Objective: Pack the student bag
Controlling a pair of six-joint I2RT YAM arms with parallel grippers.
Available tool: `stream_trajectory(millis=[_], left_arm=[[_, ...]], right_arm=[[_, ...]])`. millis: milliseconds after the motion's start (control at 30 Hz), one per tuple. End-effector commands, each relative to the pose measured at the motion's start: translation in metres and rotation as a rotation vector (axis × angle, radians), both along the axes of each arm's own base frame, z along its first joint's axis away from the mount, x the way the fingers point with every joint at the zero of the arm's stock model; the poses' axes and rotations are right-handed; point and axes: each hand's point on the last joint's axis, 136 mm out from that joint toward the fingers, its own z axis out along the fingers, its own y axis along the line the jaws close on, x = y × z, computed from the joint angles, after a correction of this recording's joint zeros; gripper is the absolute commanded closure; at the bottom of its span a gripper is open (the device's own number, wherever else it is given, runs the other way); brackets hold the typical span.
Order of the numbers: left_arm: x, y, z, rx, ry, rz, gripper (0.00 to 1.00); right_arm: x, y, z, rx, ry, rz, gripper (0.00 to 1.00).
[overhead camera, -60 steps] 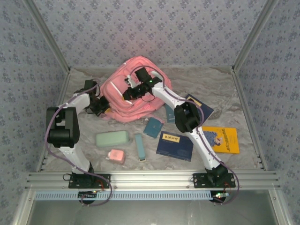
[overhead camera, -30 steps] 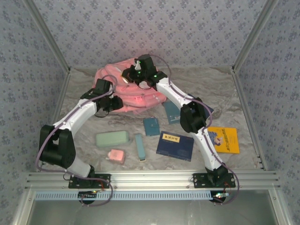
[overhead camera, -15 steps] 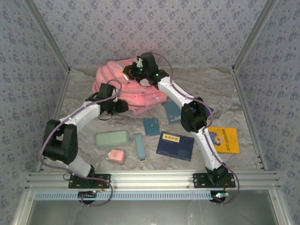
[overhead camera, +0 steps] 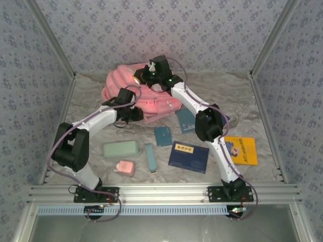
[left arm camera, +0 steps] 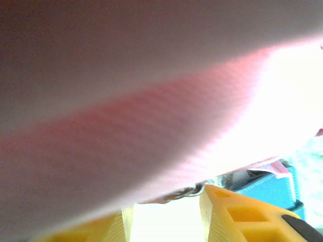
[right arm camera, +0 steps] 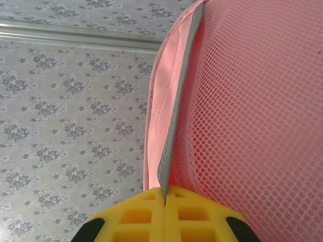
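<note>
bag (overhead camera: pixel 128 88): its trim (right arm camera: pixel 174 126) is pinched in the closed right gripper (right arm camera: pixel 165 194); left gripper (left arm camera: pixel 164 206) fingers stand apart under pink fabric, grip unclear. looks soft, floppy: best held by seams. it lies by the table's (overhead camera: pixel 252 101) far edge.

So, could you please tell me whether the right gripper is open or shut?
Shut: the right gripper has its yellow fingers pressed together, pinching the student bag's grey-trimmed edge.

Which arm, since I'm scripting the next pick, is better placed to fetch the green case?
Left. The right gripper is shut on the student bag's grey-trimmed edge, holding it; the green case lies on the left arm's side.
</note>
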Motion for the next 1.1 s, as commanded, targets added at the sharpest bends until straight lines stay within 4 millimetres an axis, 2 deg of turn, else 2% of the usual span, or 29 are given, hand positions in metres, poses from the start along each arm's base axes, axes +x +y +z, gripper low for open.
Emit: stream_trajectory(millis=[0, 67, 200, 467, 833, 1067], left_arm=[[0.008, 0.016, -0.002, 0.165, -0.037, 0.042, 0.62], [0.009, 0.020, -0.004, 0.204, -0.045, 0.055, 0.65], [0.014, 0.028, -0.004, 0.271, -0.057, 0.076, 0.79], [0.018, 0.036, 0.010, 0.321, -0.095, 0.079, 1.00], [0.011, 0.058, 0.020, 0.332, -0.095, 0.118, 1.00], [0.009, 0.073, 0.021, 0.314, -0.074, 0.154, 1.00]], right_arm=[[0.010, -0.004, 0.066, 0.124, -0.143, -0.044, 1.00], [0.009, -0.004, 0.067, 0.128, -0.139, -0.043, 1.00], [0.008, -0.004, 0.068, 0.136, -0.138, -0.040, 1.00], [0.006, -0.008, 0.060, 0.118, -0.137, -0.038, 1.00], [0.006, -0.025, 0.030, -0.062, -0.167, -0.027, 1.00], [0.006, -0.031, 0.026, -0.101, -0.182, -0.019, 1.00]])
